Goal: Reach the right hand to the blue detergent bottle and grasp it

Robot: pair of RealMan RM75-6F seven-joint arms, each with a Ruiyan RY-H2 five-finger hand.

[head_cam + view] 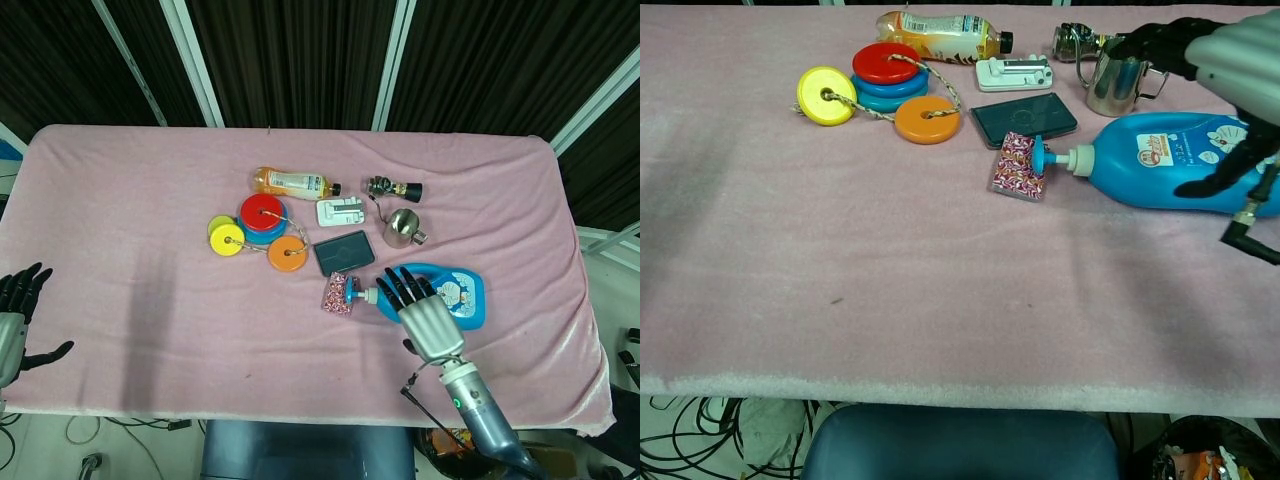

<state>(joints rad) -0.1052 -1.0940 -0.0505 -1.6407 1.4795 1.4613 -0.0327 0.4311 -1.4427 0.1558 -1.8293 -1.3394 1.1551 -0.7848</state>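
The blue detergent bottle lies on its side on the pink cloth, pump nozzle pointing left. My right hand hovers over the bottle's left half with fingers spread, holding nothing; whether it touches the bottle is unclear. In the chest view its thumb reaches down in front of the bottle body. My left hand hangs open over the table's front left part and does not show in the chest view.
A patterned sachet lies by the pump. Behind the bottle sit a dark phone, a steel cup, a white clip, a small dark bottle, an orange drink bottle and stacked coloured discs.
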